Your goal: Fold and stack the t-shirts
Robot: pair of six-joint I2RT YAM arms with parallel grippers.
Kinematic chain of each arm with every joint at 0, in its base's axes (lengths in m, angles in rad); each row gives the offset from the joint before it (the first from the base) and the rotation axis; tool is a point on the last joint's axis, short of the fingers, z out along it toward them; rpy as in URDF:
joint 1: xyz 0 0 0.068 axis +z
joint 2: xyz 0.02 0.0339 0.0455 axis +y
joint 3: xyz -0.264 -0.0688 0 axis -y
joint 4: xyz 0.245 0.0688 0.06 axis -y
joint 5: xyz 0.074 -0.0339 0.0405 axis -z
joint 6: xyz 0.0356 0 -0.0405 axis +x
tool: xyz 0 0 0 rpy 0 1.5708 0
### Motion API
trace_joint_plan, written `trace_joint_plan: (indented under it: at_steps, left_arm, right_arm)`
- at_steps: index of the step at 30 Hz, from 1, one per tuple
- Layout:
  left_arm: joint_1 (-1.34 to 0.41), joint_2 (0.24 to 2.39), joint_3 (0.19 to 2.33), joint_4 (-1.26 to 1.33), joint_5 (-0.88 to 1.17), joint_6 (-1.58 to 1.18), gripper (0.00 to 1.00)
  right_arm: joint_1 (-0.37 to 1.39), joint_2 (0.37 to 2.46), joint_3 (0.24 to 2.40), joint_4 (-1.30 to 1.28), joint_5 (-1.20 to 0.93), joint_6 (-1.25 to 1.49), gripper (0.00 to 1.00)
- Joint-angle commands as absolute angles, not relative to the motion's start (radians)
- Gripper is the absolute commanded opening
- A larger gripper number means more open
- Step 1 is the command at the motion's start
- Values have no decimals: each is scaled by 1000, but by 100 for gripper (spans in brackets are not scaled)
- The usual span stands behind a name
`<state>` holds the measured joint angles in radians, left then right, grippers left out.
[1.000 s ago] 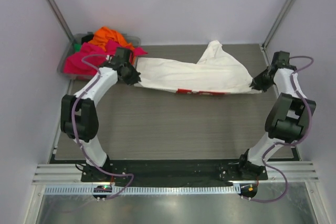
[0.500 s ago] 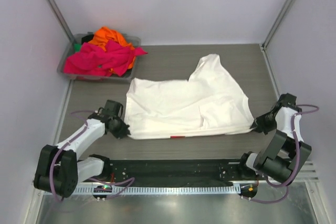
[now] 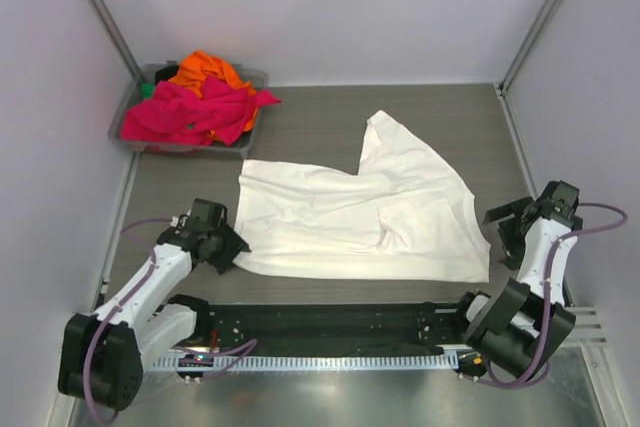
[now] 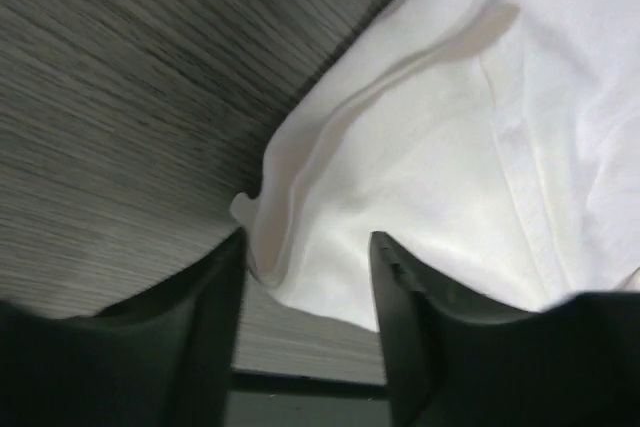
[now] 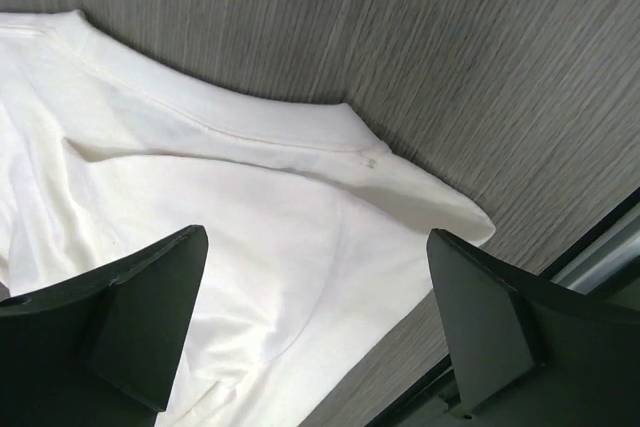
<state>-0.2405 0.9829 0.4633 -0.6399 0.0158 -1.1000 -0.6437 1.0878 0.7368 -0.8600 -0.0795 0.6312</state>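
The cream-white t-shirt (image 3: 350, 222) lies spread on the tabletop (image 3: 320, 117) with its long axis running left to right, parallel to the near edge, and one flap reaching toward the far side. You have a pincer at each near corner. The left pincer (image 3: 233, 249) straddles the near-left corner, its fingers (image 4: 205, 312) partly spread with the cloth tip lying loose between them. The right pincer (image 3: 500, 232) stands spread wide just beside the near-right corner, which sits outside its gap, by the tip of the right-hand finger in the wrist view. Neither is pinching anything. Judged from this, any fold turns on that left-right axis: each arm is nearest its own end. The pile of pink and orange shirts (image 3: 195, 107) sits well apart in the grey bin (image 3: 253, 78) at far left.
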Motion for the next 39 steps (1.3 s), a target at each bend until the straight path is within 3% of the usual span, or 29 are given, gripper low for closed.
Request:
trace_joint_plan:
  at_steps: [1, 2, 5, 8, 9, 11, 16, 21, 26, 33, 39]
  left_arm:
    - [-235, 884, 501, -719, 9, -1106, 62]
    - [-235, 835, 544, -770, -33, -1086, 74]
    - [-235, 770, 619, -828, -83, -1036, 84]
    - [-236, 718, 684, -839, -118, -953, 86]
    - [-236, 710, 690, -831, -117, -933, 87]
    - [-235, 719, 704, -818, -104, -902, 87]
    - [-235, 805, 802, -862, -75, -829, 86]
    - [-236, 916, 1001, -988, -116, -684, 86]
    - [-236, 902, 991, -985, -261, -600, 89]
    - [-235, 775, 948, -927, -275, -612, 89]
    - [-235, 767, 946, -926, -285, -617, 88]
  right_arm:
    - [-649, 997, 793, -885, -60, 646, 98]
    - [-647, 967, 814, -878, -99, 647, 98]
    - [-612, 931, 845, -821, -191, 693, 96]
    - [-448, 929, 897, -658, -246, 767, 93]
    - [-285, 983, 972, -625, -166, 767, 93]
    - [-137, 1079, 1066, -615, -95, 736, 93]
    - [64, 1446, 1288, -508, -89, 626, 82]
    - [143, 1808, 1591, -512, -89, 499, 78]
    - [187, 2148, 1831, -549, -65, 428, 77]
    - [206, 2371, 2113, -594, -49, 374, 78]
    - [253, 2470, 2178, -565, -90, 382, 78]
